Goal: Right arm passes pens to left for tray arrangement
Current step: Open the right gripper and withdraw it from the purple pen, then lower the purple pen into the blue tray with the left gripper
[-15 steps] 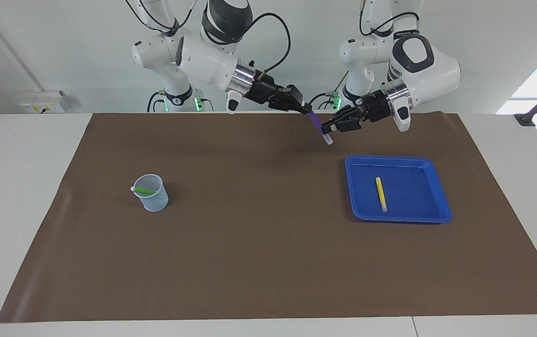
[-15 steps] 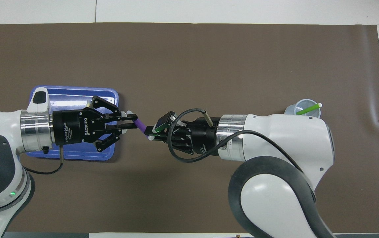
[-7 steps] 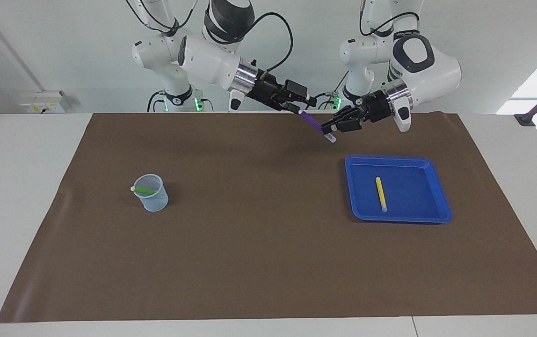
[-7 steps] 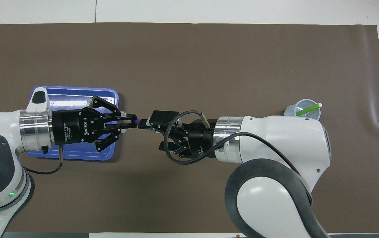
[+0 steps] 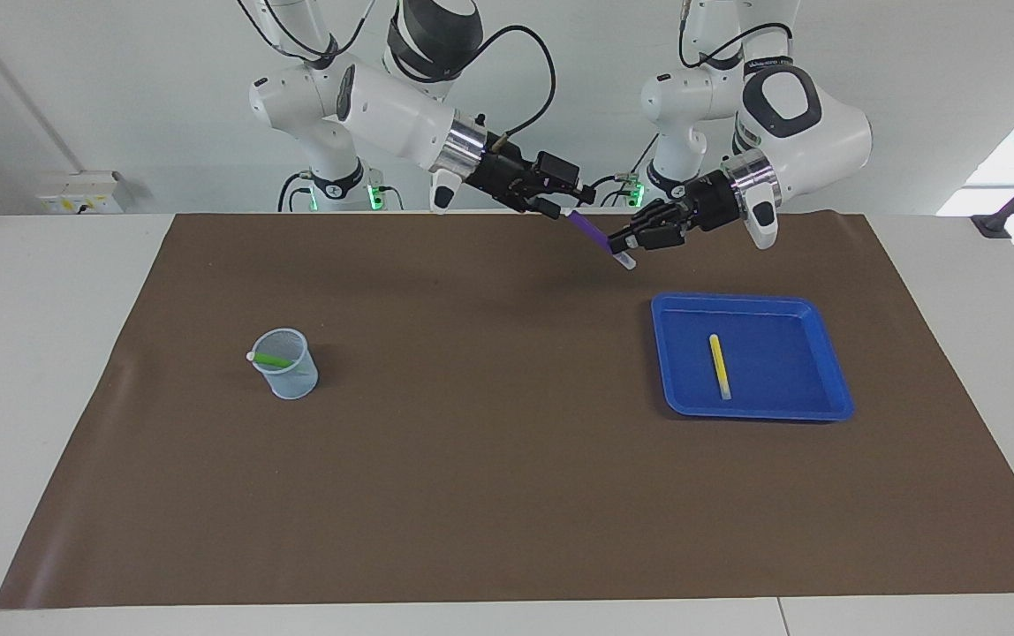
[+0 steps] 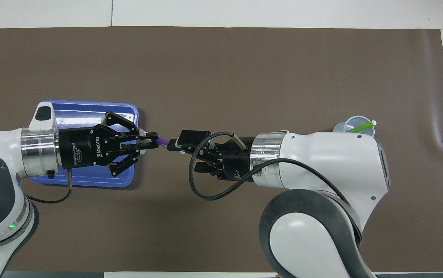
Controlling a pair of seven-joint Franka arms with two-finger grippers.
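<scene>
Sitting under the left claw (image 5: 623,245), one blue tray (image 5: 816,311) holds one yellow pen (image 5: 719,366); one cup (image 5: 288,371) holds one green pen (image 5: 274,359). Left claw pinches one purple pen (image 5: 593,233); right claw (image 5: 562,205) gapes wide.

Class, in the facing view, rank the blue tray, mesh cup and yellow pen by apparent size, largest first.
1. Blue tray
2. Mesh cup
3. Yellow pen, about as long as the cup is tall, but far slimmer.
</scene>
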